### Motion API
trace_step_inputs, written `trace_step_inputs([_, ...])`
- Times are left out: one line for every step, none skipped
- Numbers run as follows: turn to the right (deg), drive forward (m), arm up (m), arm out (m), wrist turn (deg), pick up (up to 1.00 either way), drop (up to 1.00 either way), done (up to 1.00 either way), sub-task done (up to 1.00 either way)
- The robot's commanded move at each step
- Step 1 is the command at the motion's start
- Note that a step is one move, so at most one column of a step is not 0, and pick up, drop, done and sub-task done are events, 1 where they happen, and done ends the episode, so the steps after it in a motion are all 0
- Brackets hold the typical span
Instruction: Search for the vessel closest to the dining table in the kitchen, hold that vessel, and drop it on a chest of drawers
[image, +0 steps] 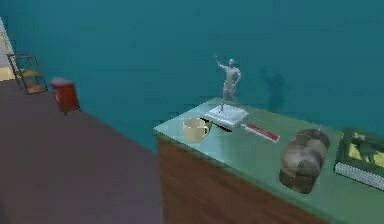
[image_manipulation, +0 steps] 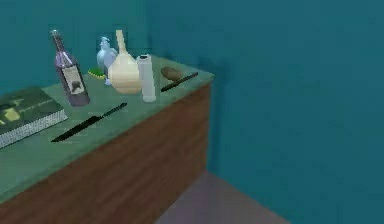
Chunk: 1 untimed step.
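Forward view, mug (image: 195, 129): a yellowish mug is standing on the green top (image: 242, 152), near its left corner and just beside the statue (image: 230, 85); what is inside it cannot be told.
Arm side view, vessels: a cream vase (image_manipulation: 123, 68), a dark bottle (image_manipulation: 68, 68) and a white cylinder (image_manipulation: 148, 78) are standing upright near the wall, their contents hidden.
Edges: the mug is sitting close to the top's front edge; a thin dark strip (image_manipulation: 90, 122) is lying near the front edge in the arm side view.
Open room: bare dark floor (image: 70, 170) is stretching left of the wooden front, toward a red box (image: 65, 95).
Jaws: cannot tell how the jaws are standing.
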Motion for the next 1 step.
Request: trace_step_inputs([-45.0,0.0,0.0,0.0,0.0,0.0,0.0,0.0,0.0])
